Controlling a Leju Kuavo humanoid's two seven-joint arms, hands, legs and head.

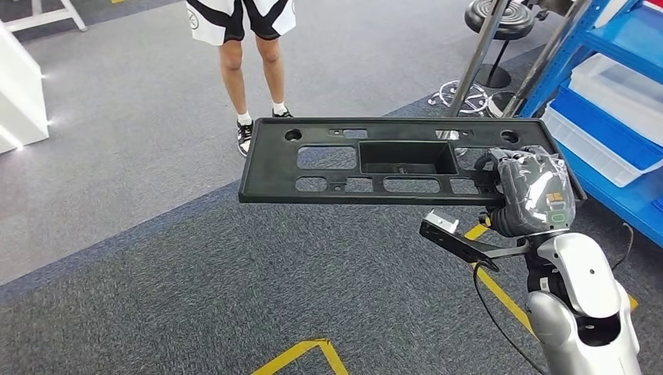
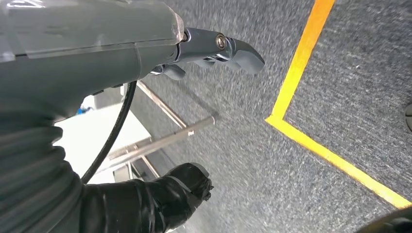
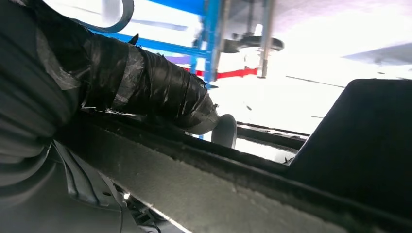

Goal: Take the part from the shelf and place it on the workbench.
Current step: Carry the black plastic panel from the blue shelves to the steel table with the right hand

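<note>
Right hand point(image 1: 530, 197), nearest the head camera on its silver arm, grips the black part point(image 1: 391, 160) by one short end; the panel juts out sideways from the hand, held roughly level over grey carpet point(image 1: 195, 289). Long overhang, one-sided hold: likely to sag or twist, so carry slowly and keep the wrist flat. Part is a matte, rigid-looking rectangular plate with cut-out windows and a recessed centre pocket. Blue shelf point(image 1: 618, 101) stands just beside the hand. Left hand point(image 2: 214, 48) hangs over carpet, holding nothing, fingers apart. Workbench partly seen.
</note>
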